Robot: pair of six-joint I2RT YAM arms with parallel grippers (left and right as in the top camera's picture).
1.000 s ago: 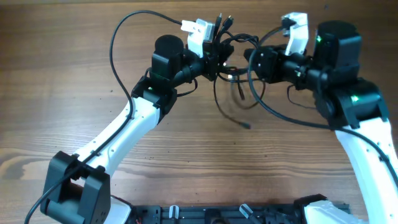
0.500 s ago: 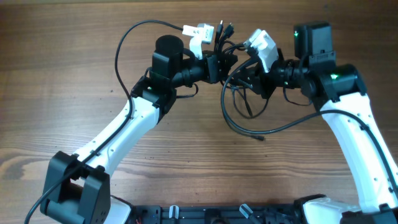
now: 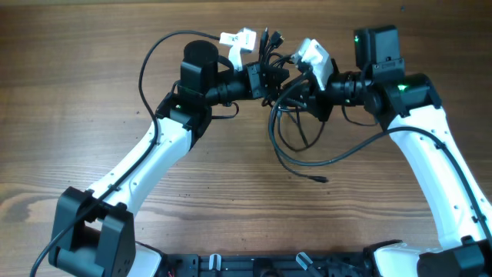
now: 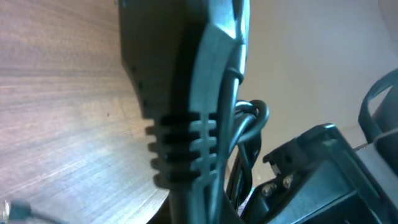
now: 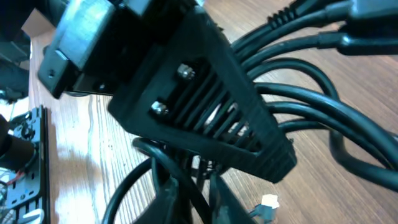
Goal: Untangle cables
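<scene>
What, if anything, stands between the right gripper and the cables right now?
Nothing visible does. The right gripper is right at the cables, with strands around its fingers in the right wrist view. The left gripper holds the same bundle from the opposite side, so the spot is crowded but not blocked.

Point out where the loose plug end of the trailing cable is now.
Overhead view: the loose plug end hangs above the wooden table, right of centre, below the cable bundle and just left of the right arm's white forearm.
</scene>
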